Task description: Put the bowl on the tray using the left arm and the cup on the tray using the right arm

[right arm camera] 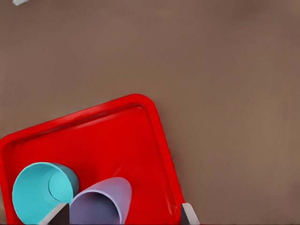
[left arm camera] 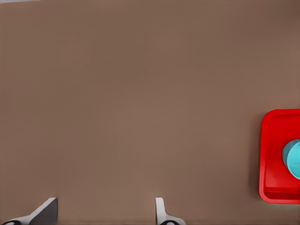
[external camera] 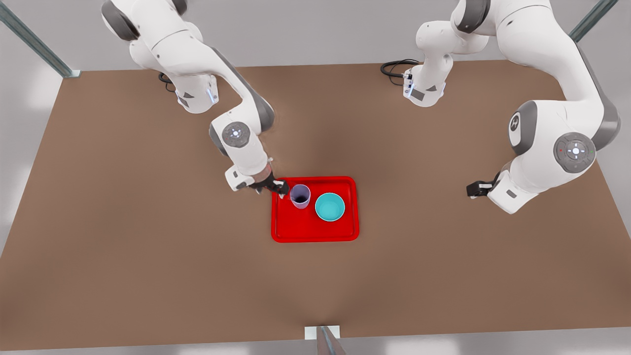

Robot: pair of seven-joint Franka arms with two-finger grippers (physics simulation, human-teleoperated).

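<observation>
The red tray (external camera: 315,231) lies in the middle of the brown table. On it the lavender cup (external camera: 300,196) stands upright beside the teal bowl (external camera: 330,206). My right gripper (external camera: 274,187) hangs at the tray's edge on the front view's left, just beside the cup. In the right wrist view that gripper (right arm camera: 123,216) is open, its fingers wide on either side of the cup (right arm camera: 101,204), with the bowl (right arm camera: 40,192) and the tray (right arm camera: 108,140) close by. Off to the front view's right, my left gripper (external camera: 473,189) is open (left arm camera: 103,216) over bare table, holding nothing.
The left wrist view catches the tray's rim (left arm camera: 268,154) and a slice of the bowl (left arm camera: 293,158) far off. Both arm bases stand at the table's back edge, with a black cable (external camera: 394,66) there. A small metal bracket (external camera: 323,335) sits at the front edge.
</observation>
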